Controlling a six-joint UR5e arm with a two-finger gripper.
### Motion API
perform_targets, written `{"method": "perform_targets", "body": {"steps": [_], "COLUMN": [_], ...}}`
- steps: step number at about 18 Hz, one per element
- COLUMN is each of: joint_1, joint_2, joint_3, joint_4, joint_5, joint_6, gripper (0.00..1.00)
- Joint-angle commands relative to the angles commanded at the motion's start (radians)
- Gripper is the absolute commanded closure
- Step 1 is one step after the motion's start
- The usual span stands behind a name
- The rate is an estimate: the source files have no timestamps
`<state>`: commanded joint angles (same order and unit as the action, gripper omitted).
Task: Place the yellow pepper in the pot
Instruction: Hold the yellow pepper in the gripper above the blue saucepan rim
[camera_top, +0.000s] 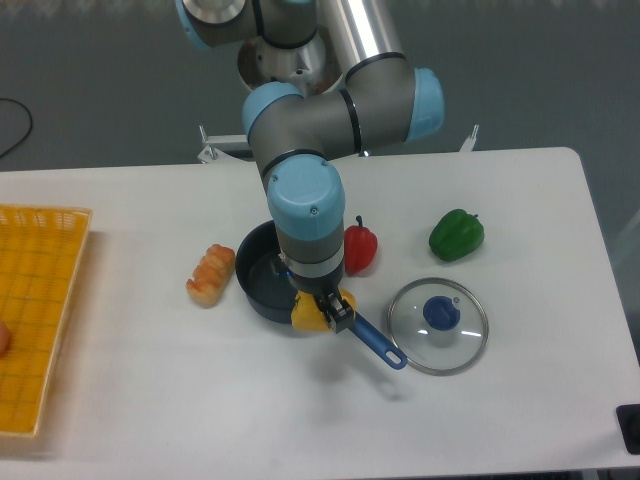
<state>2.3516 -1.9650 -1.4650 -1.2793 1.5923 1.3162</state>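
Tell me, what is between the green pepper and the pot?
The red pepper stands between the green pepper and the pot, right beside the robot arm, in the camera view.

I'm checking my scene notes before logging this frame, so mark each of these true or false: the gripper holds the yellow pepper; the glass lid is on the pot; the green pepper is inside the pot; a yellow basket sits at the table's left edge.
1. The gripper holds the yellow pepper. True.
2. The glass lid is on the pot. False: it lies on the table beside the pot's handle.
3. The green pepper is inside the pot. False: it sits on the table, beyond the red pepper.
4. A yellow basket sits at the table's left edge. True.
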Motion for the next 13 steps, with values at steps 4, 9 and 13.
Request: {"method": "perform_targets", "body": {"steps": [4,9,13], "joint_1": [-0.002,0.000,-0.005], "joint_2": [0.000,0.028,0.028], "joint_3": [-0.003,-0.047,-0.067], "joint_4": [0.000,0.002,0.002], "joint_5": [0.000,0.000,0.005], "joint_6": [0.000,0.008,0.008], "gripper": [0.45,0.45,0.45]}}
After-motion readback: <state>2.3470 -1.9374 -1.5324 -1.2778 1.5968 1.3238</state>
